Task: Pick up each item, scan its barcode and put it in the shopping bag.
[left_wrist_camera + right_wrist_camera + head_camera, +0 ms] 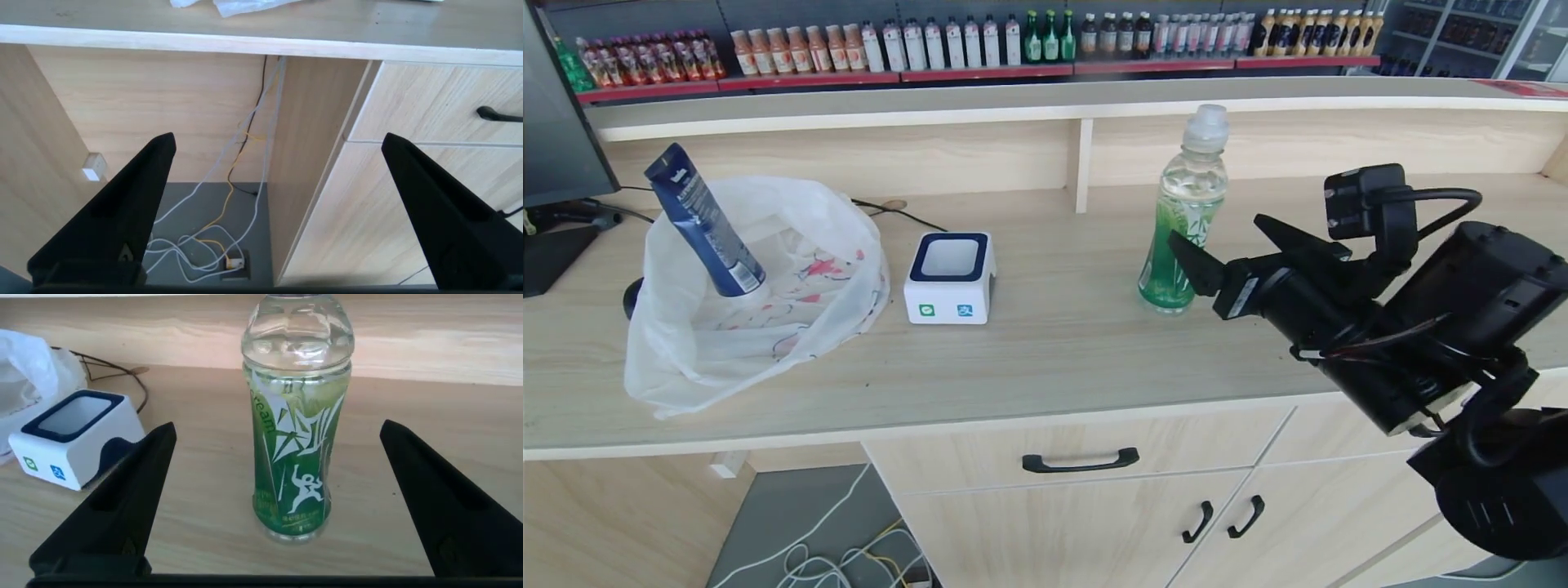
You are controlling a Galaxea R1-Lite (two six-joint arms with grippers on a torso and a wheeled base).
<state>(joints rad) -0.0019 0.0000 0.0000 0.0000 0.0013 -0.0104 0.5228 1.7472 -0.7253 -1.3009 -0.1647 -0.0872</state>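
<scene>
The right gripper (1215, 230) hangs low over the counter (1054, 351) with its two fingers spread wide and nothing between them. Straight ahead of the fingertips stands the bottle (1184, 229). It is upright, with clear liquid and a green label, and it is centred on the gap between the fingers. It looks to be just in front of the tips and not yet between them, though I can't tell if the nearer finger is brushing it.

Past the bottle, off toward the gripper's left, sits the scanner (949, 278), a white box with its window facing up. Farther the same way is the shopping bag (768, 327), slumped open with a blue tube (704, 224) already leaning in it.

The left gripper (278, 139) is also spread and empty. It is out in front of the counter edge, facing the cupboard front (425, 106) and some cables (204, 237) on the floor.

I'd say the bottle is the item in hand and this is the approach to grasp it. The next move is to slide forward until the fingers flank the narrow part of the bottle, then close firmly without tipping it. I can't make out a barcode on the side facing the gripper, so the bottle may need turning over the scanner window.
</scene>
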